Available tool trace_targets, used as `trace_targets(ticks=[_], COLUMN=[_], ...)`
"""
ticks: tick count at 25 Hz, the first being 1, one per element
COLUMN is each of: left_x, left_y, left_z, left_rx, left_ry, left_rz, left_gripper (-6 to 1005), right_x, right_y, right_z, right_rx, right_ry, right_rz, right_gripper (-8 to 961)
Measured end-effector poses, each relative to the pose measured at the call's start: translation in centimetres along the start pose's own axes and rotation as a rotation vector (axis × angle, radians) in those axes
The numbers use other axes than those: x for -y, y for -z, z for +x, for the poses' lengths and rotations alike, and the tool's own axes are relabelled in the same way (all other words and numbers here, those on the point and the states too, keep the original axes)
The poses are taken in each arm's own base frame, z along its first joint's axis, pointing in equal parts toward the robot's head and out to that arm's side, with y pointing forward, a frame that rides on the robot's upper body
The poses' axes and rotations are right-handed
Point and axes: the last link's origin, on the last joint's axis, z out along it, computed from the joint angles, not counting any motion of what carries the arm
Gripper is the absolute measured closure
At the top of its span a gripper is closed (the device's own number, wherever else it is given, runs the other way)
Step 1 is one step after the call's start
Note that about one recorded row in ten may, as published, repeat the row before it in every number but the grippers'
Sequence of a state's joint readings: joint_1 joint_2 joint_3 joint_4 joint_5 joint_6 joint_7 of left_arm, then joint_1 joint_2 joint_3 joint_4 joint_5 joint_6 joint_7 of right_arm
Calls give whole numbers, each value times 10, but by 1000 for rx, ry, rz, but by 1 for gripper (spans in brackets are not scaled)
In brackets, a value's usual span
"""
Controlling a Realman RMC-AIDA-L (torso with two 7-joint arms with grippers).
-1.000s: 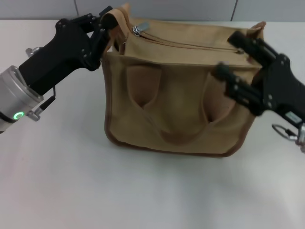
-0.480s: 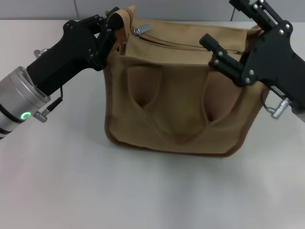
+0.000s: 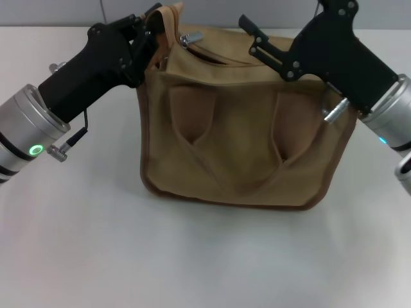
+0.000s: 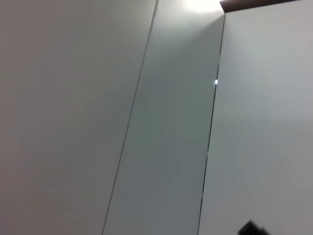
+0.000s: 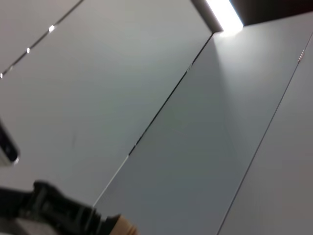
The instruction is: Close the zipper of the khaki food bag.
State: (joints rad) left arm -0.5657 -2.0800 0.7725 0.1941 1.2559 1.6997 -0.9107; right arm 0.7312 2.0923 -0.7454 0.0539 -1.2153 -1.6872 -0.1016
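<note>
The khaki food bag (image 3: pixel 244 147) stands upright in the middle of the white table, with one looped handle hanging down the front. The zipper (image 3: pixel 221 59) runs along the top panel. Its silver pull tab (image 3: pixel 190 40) is at the left end, with a dark gap beside it. My left gripper (image 3: pixel 149 40) is shut on the bag's top left corner by a fabric loop. My right gripper (image 3: pixel 257 40) is open above the top panel, to the right of the pull tab and apart from it. The wrist views show mostly wall panels.
The white table (image 3: pixel 205 256) stretches in front of the bag and to both sides. A grey wall (image 3: pixel 244 11) runs close behind the bag. A dark part and a bit of khaki fabric (image 5: pixel 123 227) show at the edge of the right wrist view.
My right gripper has swung up and left, from the bag's right side to above its top panel. My left gripper has kept its hold on the bag's left corner.
</note>
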Motion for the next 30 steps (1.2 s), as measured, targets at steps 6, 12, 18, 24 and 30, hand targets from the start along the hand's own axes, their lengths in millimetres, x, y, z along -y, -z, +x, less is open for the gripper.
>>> trace_targets(ticks=[6,12,18,24,30], left_x=[1,2,1,1,1], left_y=[-8,-15,-23,-27,-29], left_z=[4,5,5,5,5], left_rx=[-18,-18,-20,-20,-21], left_ry=[31,52,61,66,66], left_rz=[-12,-25,-41,-45,-49], left_gripper=[978,978,978,978,978], right_x=[-10,-12,-11,-10,-11], right_y=[-5,-7,-16,-24,-29], right_z=[3,8,12,15,16], right_rx=[-27,-61,-82,-93,-98], right_ry=[42,55,65,71,76], right_rz=[-24,-31,-48,-65,-84], right_gripper=[202,202,202,202,202])
